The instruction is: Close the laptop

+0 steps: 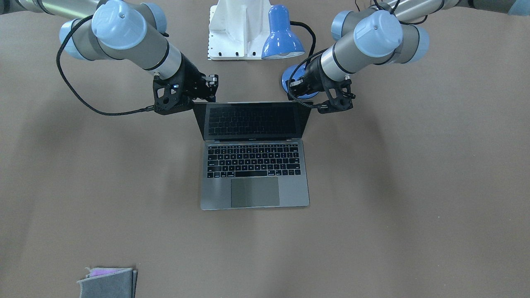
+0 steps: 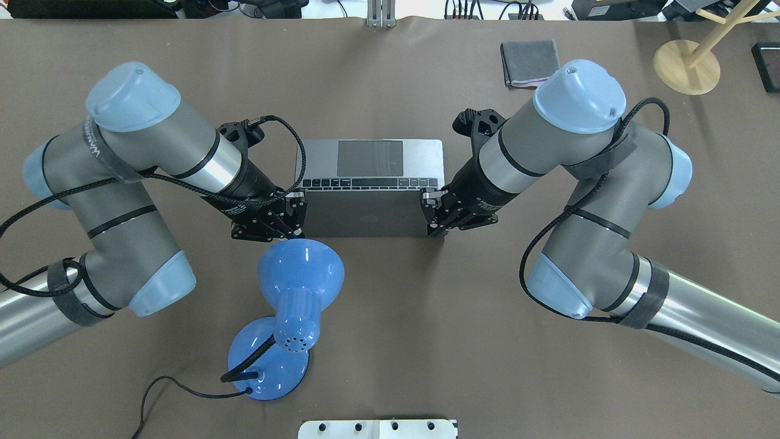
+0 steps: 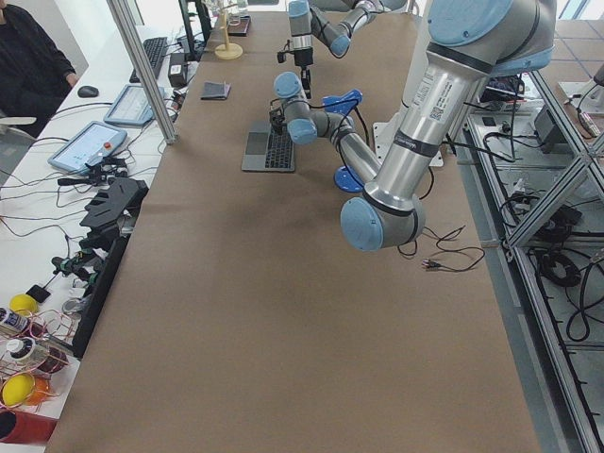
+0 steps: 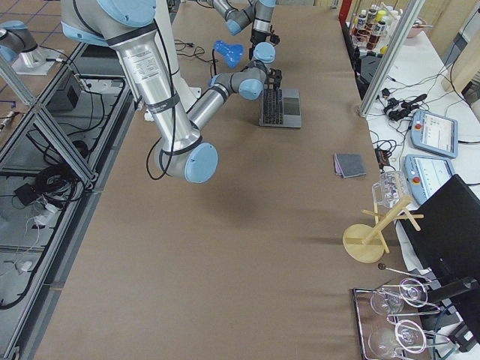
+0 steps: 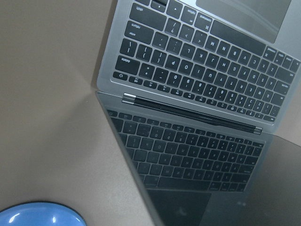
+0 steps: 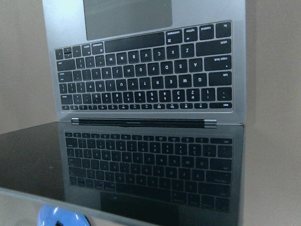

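Note:
The laptop [image 1: 254,165] stands open in the middle of the table, with its keyboard toward the far side and its lid tilted back toward the robot. It also shows in the overhead view [image 2: 372,158]. My left gripper [image 2: 297,213] is at the lid's left edge near the top corner, and its fingers are shut. In the front-facing view the left gripper [image 1: 300,89] sits behind that corner. My right gripper [image 2: 432,212] [image 1: 211,89] mirrors it at the lid's right edge, also with its fingers shut. Both wrist views look down over the black screen [image 5: 188,160] [image 6: 141,165] and show no fingers.
A blue desk lamp [image 2: 298,274] stands just behind the lid, close to my left gripper, with its cord trailing toward the robot. A white mount [image 1: 234,33] sits at the robot's edge. A folded grey cloth [image 2: 529,63] and a wooden stand [image 2: 685,67] lie at the far right.

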Controlling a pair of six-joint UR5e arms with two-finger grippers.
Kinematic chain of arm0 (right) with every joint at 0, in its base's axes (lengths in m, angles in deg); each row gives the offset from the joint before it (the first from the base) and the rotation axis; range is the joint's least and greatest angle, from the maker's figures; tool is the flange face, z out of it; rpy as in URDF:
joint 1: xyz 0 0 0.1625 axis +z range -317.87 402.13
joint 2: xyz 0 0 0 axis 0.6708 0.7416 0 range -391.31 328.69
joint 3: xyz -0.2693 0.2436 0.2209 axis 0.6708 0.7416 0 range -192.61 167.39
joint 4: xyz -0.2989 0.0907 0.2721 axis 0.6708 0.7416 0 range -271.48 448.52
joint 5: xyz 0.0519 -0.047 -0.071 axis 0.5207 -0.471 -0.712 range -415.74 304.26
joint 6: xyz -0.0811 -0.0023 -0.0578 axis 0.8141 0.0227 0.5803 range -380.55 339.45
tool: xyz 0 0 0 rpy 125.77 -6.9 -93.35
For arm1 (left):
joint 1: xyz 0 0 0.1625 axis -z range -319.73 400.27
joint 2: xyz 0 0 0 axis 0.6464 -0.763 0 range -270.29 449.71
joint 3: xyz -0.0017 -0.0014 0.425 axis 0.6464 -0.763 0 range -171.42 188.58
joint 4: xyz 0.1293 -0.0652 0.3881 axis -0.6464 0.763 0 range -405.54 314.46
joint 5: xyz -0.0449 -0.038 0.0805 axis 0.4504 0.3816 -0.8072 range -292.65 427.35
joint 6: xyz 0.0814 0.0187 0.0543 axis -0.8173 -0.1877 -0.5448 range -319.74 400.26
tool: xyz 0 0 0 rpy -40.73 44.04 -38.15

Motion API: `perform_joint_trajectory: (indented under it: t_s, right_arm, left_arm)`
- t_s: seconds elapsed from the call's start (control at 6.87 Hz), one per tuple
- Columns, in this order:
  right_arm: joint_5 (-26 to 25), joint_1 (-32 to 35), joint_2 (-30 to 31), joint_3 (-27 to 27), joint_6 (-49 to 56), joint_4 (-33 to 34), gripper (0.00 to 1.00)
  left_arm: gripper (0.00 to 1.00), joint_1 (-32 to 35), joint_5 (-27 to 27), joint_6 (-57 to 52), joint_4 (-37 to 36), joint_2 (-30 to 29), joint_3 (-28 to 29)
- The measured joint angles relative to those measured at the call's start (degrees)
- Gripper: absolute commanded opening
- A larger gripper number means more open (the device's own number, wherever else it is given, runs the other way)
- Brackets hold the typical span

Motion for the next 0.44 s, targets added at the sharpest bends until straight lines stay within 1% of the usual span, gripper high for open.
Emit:
perform_joint_trajectory:
  t_s: [0.29, 0.44]
  right_arm:
    - [-1.45, -0.01, -2.24, 2.41, -0.02, -0.36, 0.0]
    - [-2.31, 0.0, -2.75, 3.57, -0.04, -1.68, 0.0]
  left_arm:
    - [0.0, -0.11, -0.1, -0.12, 0.06, -2.21, 2.57]
    - [0.0, -0.12, -0.25, -0.2, 0.1, -3.9, 4.53]
